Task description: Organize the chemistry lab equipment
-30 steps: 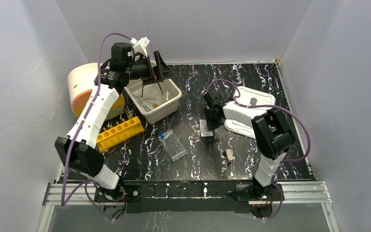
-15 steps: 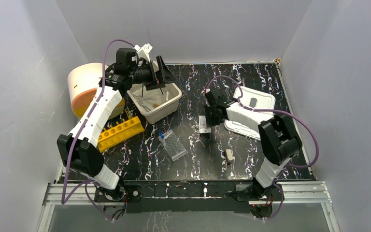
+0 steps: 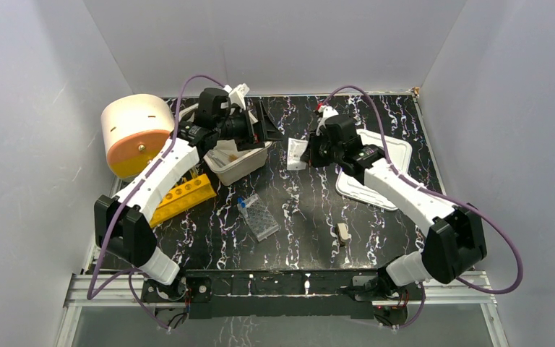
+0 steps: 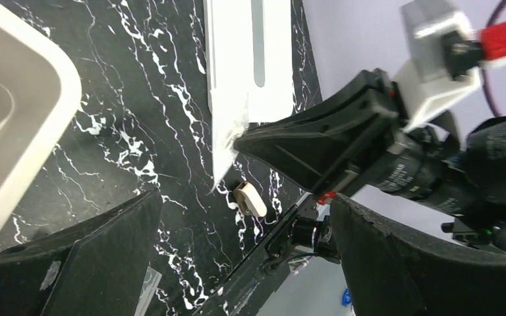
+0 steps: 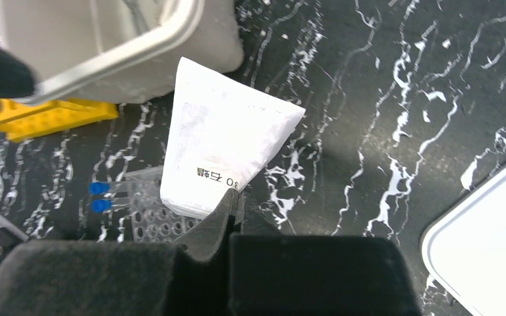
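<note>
Where the table (image 3: 405, 116) met the left wall, a cream drum (image 3: 136, 119) with an orange face lay on its side. Just to its right, the yellow tube rack (image 3: 181, 198) sat slantwise on the black marbled top. Next came the beige tub (image 3: 246, 165), partly covered by the left arm. By the tub's far right corner hung the left pincer (image 3: 266, 126), and the left wrist view showed its two fingers spread wide with nothing between them. Nearer the arms, the clear well tray (image 3: 261, 217) lay flat on the table, with something blue at its far end. Right of the tub, the white packet (image 3: 296, 154) appeared to be held clear of the table. It was nipped at one edge by the right pincer (image 3: 311, 152), whose fingers were pressed together on it. The right wrist view showed dark print close to the gripped edge. A wooden clamp (image 3: 343, 233) lay alone toward the near edge, well apart from the other things. Farthest right, the white lid (image 3: 399, 150) rested flat on the table, with the right arm stretched across above it.
</note>
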